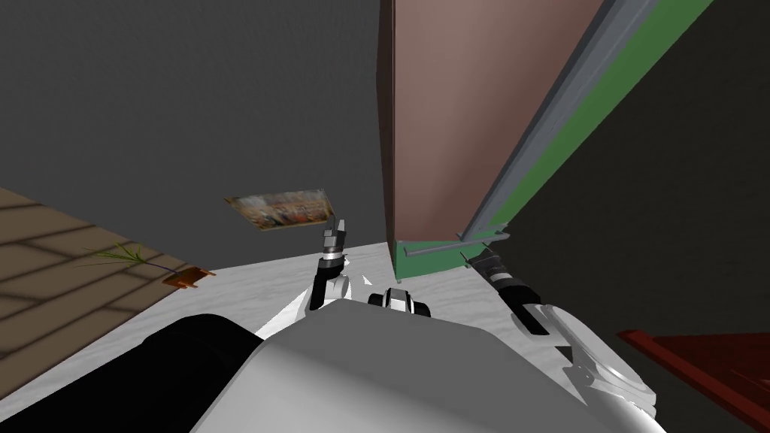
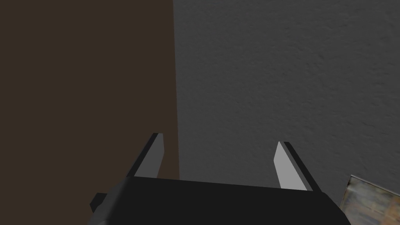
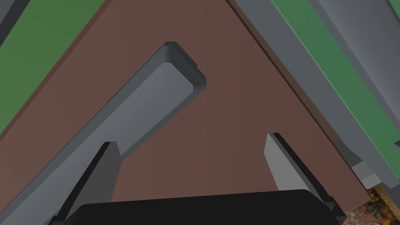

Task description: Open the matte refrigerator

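Facing refrigerator handle (image 3: pixel 156 101) — right gripper (image 3: pixel 191 138) spread

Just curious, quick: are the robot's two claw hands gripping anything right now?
Left gripper: open, holding nothing.
Right gripper: open, empty, close to the grey handle.

The left gripper (image 2: pixel 220 138) and right gripper (image 3: pixel 191 138) look alike: two thin, light grey blade fingers (image 2: pixel 287 168) with dark outer edges on a matte black box. The left forearm (image 1: pixel 325 282) is white with a dark grey wrist. The right forearm (image 1: pixel 517 293) is a black cylinder joined to a glossy white link (image 1: pixel 598 357).
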### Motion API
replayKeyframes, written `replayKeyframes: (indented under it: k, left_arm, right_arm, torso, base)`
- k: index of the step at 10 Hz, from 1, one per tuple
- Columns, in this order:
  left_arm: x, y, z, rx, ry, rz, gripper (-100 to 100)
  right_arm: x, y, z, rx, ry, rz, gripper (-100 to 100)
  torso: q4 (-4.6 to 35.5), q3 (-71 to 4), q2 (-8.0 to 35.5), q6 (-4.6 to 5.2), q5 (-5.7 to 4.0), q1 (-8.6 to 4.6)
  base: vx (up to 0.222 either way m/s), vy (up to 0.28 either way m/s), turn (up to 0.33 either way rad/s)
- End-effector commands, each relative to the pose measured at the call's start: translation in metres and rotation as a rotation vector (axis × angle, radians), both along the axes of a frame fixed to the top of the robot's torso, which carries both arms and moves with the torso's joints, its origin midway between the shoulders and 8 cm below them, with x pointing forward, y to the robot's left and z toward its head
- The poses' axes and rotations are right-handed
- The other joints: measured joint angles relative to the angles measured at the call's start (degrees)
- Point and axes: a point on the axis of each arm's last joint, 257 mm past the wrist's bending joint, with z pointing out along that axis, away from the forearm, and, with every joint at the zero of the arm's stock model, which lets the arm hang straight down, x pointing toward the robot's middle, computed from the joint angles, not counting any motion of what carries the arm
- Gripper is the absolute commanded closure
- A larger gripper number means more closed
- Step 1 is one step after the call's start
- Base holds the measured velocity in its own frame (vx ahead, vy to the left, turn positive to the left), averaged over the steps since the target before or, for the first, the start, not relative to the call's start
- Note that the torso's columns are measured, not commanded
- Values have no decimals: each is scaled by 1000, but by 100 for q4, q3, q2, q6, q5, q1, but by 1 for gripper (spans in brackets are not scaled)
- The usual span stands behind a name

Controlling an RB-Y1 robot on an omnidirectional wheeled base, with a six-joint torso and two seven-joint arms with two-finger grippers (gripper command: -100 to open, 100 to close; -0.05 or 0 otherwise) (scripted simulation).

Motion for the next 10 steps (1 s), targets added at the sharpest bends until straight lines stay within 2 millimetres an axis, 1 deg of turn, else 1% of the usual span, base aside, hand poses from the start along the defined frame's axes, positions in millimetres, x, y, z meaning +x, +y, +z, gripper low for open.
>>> replayKeyframes:
  k: [1,4,6,7,8,9,10]
  left_arm:
    - [0,0,0,0,0,0,0]
    - [0,0,0,0,0,0,0]
    - [0,0,0,0,0,0,0]
    - [0,0,0,0,0,0,0]
    - [0,0,0,0,0,0,0]
    - [0,0,0,-1,0,0,0]
    - [0,0,0,-1,0,0,0]
  right_arm:
    - [1,8,3,-12,5,40,-100]
    - [1,19,6,-26,15,94,-100]
    - [1,17,6,-24,13,84,-100]
    - [1,17,6,-24,13,84,100]
    - [-1,3,4,-21,17,41,100]
    - [-2,-4,5,-20,16,19,100]
    - [-2,-11,5,-19,16,-3,100]
  torso:
    - [7,16,27,1,8,23]
    - [13,26,41,-9,18,56]
    - [17,38,62,2,23,81]
    - [21,44,70,1,27,87]
    - [32,41,70,7,34,74]
    - [46,60,106,28,50,107]
    - [47,77,130,25,48,114]
  base:
    - [104,-158,93]
    - [113,-162,133]
    - [28,-46,11]
    - [3,-3,12]
    - [-66,152,-121]
    - [-105,218,-185]
    - [-102,214,-156]
